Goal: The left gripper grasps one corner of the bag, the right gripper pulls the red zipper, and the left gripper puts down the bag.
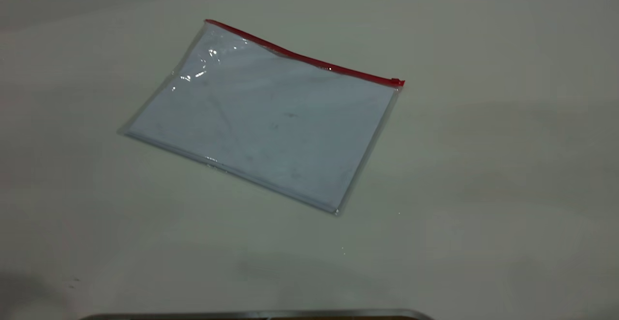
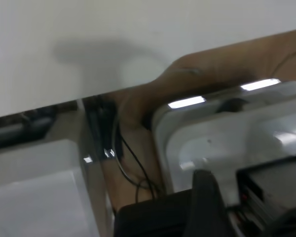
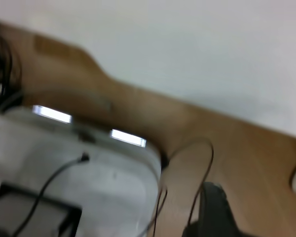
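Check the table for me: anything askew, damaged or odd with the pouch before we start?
Nothing stands out. The bag lies flat on the table, turned at an angle, and the red zipper has its slider at the right end. Neither gripper is near it.

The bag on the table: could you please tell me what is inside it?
Inside the bag a pale bluish-white sheet shows through the clear plastic, filling most of it. Whether anything lies beneath that sheet cannot be seen. The red zipper runs along the far edge.
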Robot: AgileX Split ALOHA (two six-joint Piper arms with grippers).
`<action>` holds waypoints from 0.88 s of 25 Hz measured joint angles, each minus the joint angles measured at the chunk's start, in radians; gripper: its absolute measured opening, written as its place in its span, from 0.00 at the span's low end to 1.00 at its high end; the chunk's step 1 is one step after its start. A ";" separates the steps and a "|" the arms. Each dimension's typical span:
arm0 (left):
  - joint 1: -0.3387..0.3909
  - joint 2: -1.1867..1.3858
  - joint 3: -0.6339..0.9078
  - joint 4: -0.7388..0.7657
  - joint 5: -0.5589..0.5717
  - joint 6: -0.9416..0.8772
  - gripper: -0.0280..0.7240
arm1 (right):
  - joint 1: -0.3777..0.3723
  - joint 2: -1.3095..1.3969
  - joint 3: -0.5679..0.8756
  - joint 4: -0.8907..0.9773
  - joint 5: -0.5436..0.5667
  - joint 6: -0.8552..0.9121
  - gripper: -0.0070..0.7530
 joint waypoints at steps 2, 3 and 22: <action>0.000 -0.092 0.047 0.017 -0.005 -0.005 0.76 | 0.000 -0.035 0.000 -0.006 -0.008 0.006 0.62; 0.000 -0.142 0.063 0.026 -0.005 -0.010 0.76 | 0.000 -0.048 0.000 -0.007 -0.009 0.006 0.62; 0.000 -0.787 0.144 0.078 -0.023 -0.096 0.76 | 0.000 -0.072 0.000 -0.003 -0.009 0.007 0.62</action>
